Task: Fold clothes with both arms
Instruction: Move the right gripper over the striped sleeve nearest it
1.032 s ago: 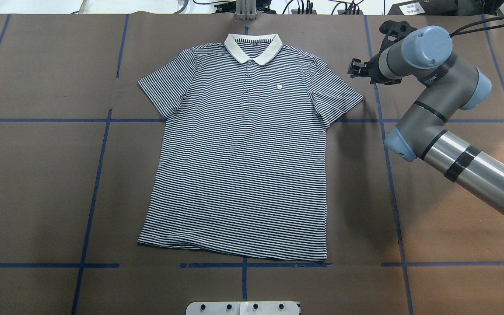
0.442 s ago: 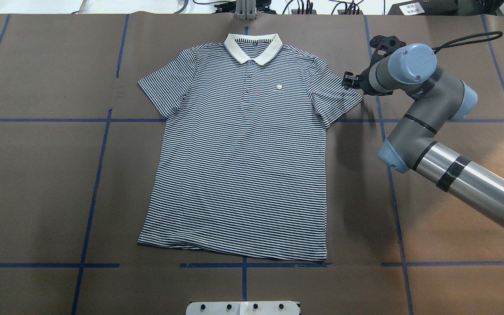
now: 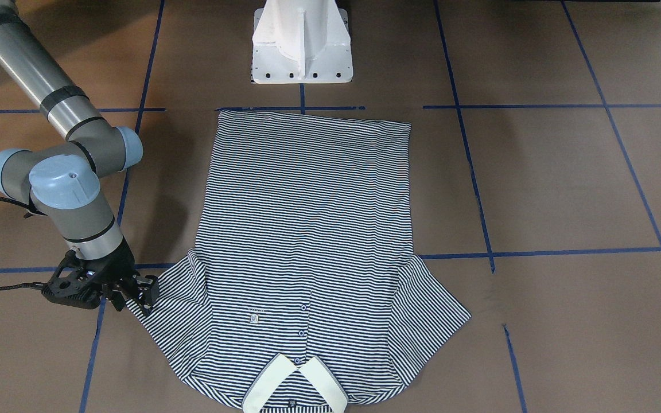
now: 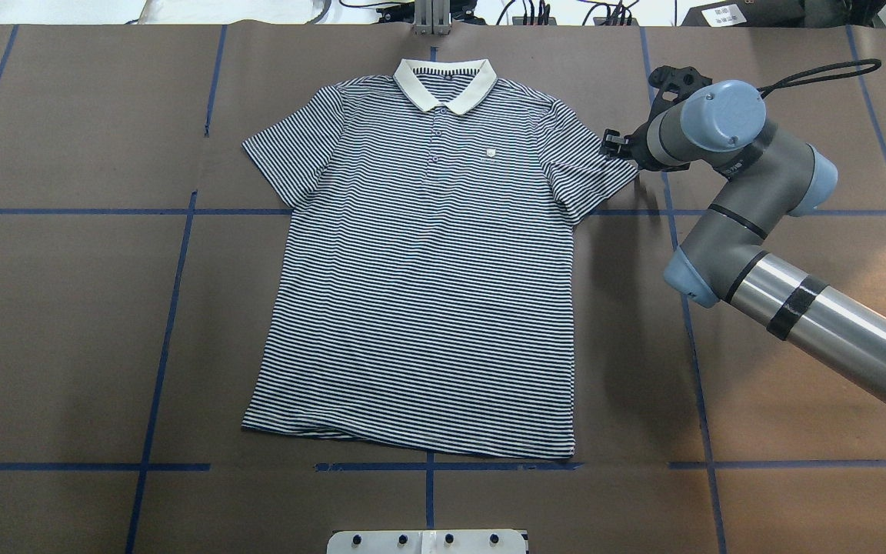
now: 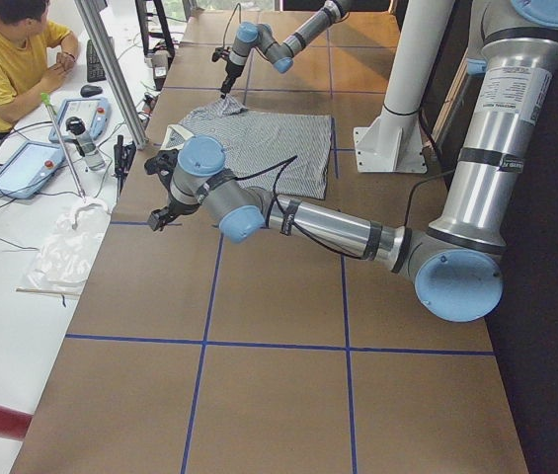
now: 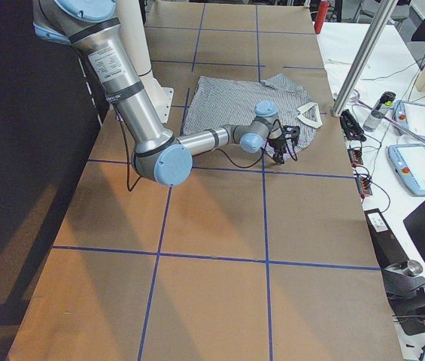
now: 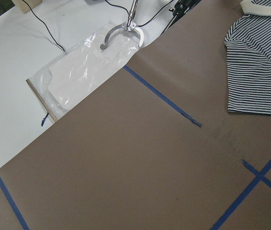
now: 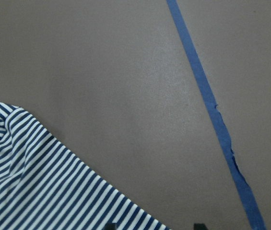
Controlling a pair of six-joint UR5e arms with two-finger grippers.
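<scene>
Navy-and-white striped polo shirt lies flat on brown paper-covered table gridded with blue tape. Right black gripper spread at the sleeve edge; left gripper wide open above the table.

Showing soft, matt knit cloth in the polo shirt. Lying under the shirt as dull brown paper, crossed with smooth blue tape. Gleaming beside the shirt as brushed metal along the right arm, capped in smooth light-blue plastic.

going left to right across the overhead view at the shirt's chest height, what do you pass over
bare table → striped sleeve → buttons → chest logo patch → other sleeve → right pincer → right arm
</scene>
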